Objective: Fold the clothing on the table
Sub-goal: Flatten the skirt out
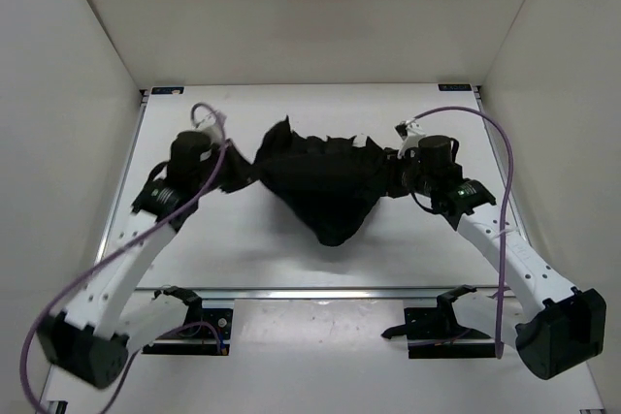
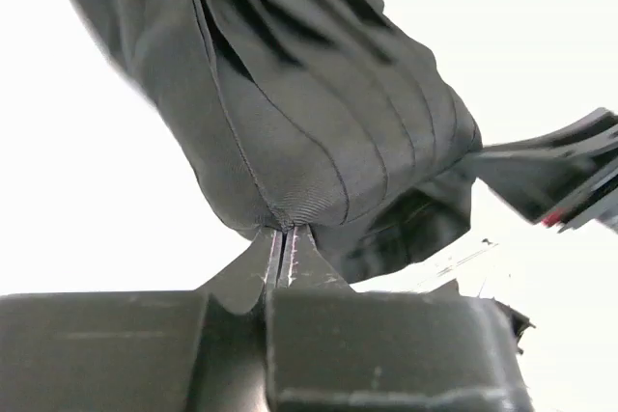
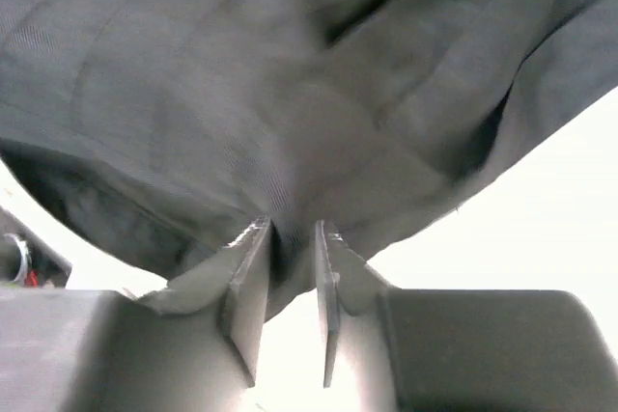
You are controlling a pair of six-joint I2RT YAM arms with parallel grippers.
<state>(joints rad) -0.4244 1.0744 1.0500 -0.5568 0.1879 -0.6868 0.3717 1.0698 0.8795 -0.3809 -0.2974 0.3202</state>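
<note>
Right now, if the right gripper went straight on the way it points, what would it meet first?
The clothing: black fabric sits right at the tips of the right gripper, some of it between its slightly parted jaws, and fills the view ahead.

The plain black pleated fabric garment (image 1: 325, 186) stretches sideways over the middle of the flat white tabletop (image 1: 243, 264). Its upper edge is drawn out to either side and its body sags into a rounded point toward me. My left gripper (image 2: 281, 241) pinches one stitched, pleated corner tight. The opposite edge sits between the slightly parted fingers of my right gripper (image 3: 290, 233).
</note>
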